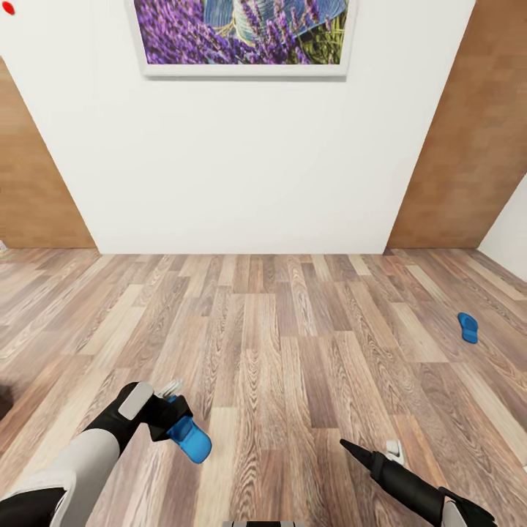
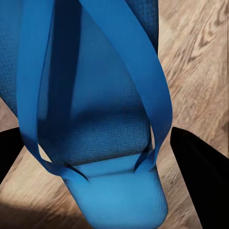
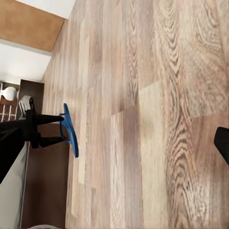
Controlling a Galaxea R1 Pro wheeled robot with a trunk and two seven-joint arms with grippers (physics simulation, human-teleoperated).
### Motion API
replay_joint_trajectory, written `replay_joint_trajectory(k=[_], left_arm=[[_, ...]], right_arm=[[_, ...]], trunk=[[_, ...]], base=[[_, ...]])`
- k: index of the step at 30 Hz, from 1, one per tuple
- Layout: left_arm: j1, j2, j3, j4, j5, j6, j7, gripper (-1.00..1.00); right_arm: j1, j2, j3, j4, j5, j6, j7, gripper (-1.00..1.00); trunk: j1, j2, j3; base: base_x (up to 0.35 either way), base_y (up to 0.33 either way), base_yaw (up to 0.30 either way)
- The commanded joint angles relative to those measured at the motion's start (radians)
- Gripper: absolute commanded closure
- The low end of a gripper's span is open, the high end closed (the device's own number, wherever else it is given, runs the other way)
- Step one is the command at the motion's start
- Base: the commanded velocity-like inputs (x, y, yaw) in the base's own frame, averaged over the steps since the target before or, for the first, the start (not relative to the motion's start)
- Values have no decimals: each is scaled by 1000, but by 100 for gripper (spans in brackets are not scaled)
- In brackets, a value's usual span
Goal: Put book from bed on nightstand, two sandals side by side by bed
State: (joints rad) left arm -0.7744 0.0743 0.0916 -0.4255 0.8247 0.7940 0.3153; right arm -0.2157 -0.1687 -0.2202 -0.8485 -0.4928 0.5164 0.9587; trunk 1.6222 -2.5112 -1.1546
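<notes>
Head view, left arm: the left tool (image 1: 174, 419) is clenched on one blue sandal (image 1: 192, 441), carried clear of the wood-plank floor (image 1: 293, 351), heel end hanging out past the fingers.
Head view, right arm: the right tool (image 1: 369, 450) is low over the floor with nothing in it; one dark finger shows as a point, and I cannot tell from here how far it is parted.
Head view, room: the second sandal (image 1: 468, 327) lies flat on the floor, well apart from both arms, off to the robot's right near the brown door (image 1: 468, 146). Ahead, a white wall (image 1: 249, 168) with a lavender picture (image 1: 241, 33).
Left wrist view: held sandal (image 2: 100, 119) close up, straps toward the camera, a dark finger (image 2: 200, 176) on each flank.
Right wrist view: fingers spread wide, released, bare planks between them; the left arm with its sandal (image 3: 70, 130) is seen side-on.
Step (judged): first sandal in carry; bed, book and nightstand not sighted.
Next (judged): turn the base to find the bed, set this sandal beside it, then fetch the other.
</notes>
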Motion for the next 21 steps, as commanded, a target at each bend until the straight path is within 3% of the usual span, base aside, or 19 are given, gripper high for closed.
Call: replay_joint_trajectory(k=[1, 21], left_arm=[[0, 0, 3, -1, 10, 4, 10, 100], [0, 1, 2, 0, 10, 5, 11, 100]], right_arm=[[0, 0, -1, 0, -7, 8, -10, -100], [0, 1, -2, 0, -8, 8, -32, -100]], trunk=[[-1, 0, 3], [-10, 5, 80]], base=[[0, 0, 0], [0, 0, 0]])
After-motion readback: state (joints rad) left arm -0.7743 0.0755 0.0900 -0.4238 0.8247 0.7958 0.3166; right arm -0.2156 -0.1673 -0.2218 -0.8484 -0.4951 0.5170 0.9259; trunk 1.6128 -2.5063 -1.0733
